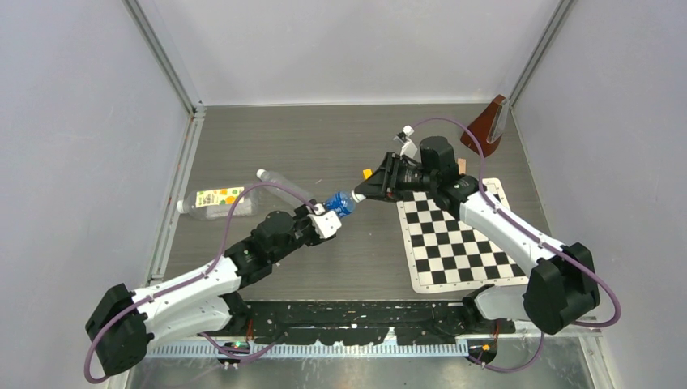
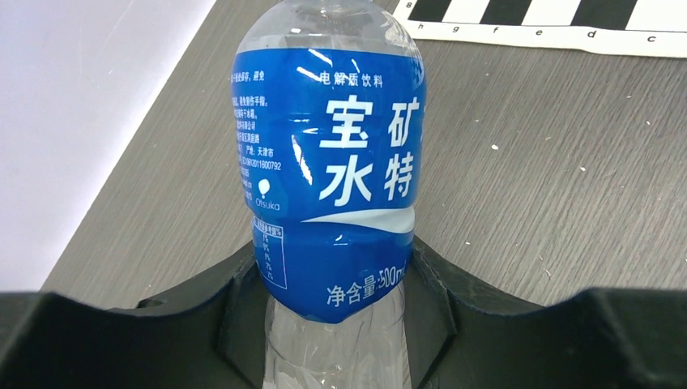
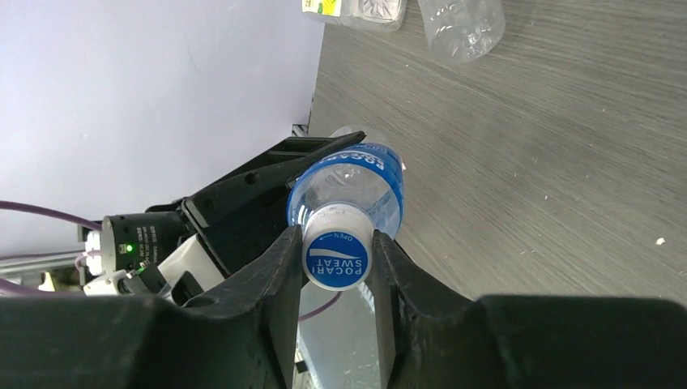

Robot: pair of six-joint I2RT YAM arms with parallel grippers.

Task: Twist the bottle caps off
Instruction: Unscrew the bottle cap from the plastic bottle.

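Task object: the blue-labelled bottle [image 1: 340,203] is held off the table [image 1: 324,138] near the middle of the top view, between the two arms.
Cap location: the bottle cap [image 3: 336,258] sits at the bottle's upper-right end in the top view; in the right wrist view it is seen face-on at lower centre.
Key relation: the bottle's long axis is laid roughly level, running from lower left to upper right in the top view. It is lined up with the right gripper [image 3: 336,243], so a twist about that axis is judged to be what loosens the cap.
Right gripper: clamped on the bottle cap, one dark finger pressed against each side of it.
Left gripper [image 2: 336,324]: clenched around the bottle's body at the lower edge of the label, serving as the brace.
Nearer arm: the cap is met by the right arm, the base end by the left.
Materials: clear thin plastic with a glossy blue wrap bearing white characters. The cap is white-rimmed, round, with a blue printed top.
Other bottles: the wide yellow-labelled bottle [image 1: 215,201] and the slim clear bottle [image 1: 283,185] lie on their sides at centre left, untouched.
Surface: grey wood-grain, matte.
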